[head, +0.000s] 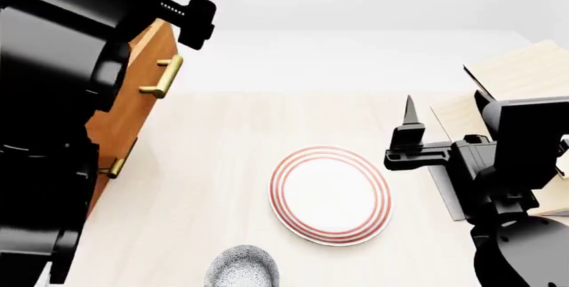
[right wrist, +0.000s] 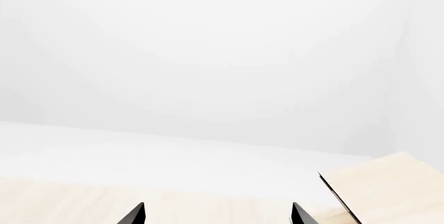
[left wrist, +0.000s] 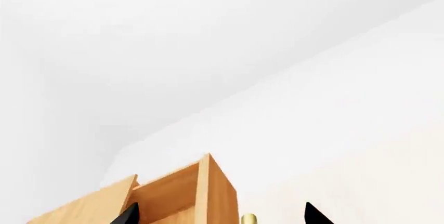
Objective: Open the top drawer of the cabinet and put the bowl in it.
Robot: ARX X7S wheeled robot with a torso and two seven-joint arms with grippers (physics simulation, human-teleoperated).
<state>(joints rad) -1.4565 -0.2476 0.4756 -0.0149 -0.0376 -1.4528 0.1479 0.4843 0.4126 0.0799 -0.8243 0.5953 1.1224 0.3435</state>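
Observation:
The orange-brown cabinet [head: 133, 110] stands at the left, mostly hidden behind my left arm. Two brass handles show on its front, an upper one [head: 162, 77] and a lower one [head: 118, 164]; I cannot tell whether the top drawer is open. In the left wrist view my left gripper [left wrist: 222, 216] is open, its tips either side of a cabinet corner [left wrist: 208, 190] and a brass handle end [left wrist: 248, 219]. The speckled bowl [head: 242, 268] sits at the near edge of the table. My right gripper [right wrist: 216, 216] is open and empty, held over the table's right side, both fingers [head: 409, 115] showing.
A flat white plate with red rings [head: 331, 194] lies mid-table between the bowl and my right arm. A tilted light-wood shelf rack [head: 524, 74] on a black base stands at the right, also in the right wrist view [right wrist: 388, 187]. The light wood tabletop [head: 222, 140] runs to a white wall.

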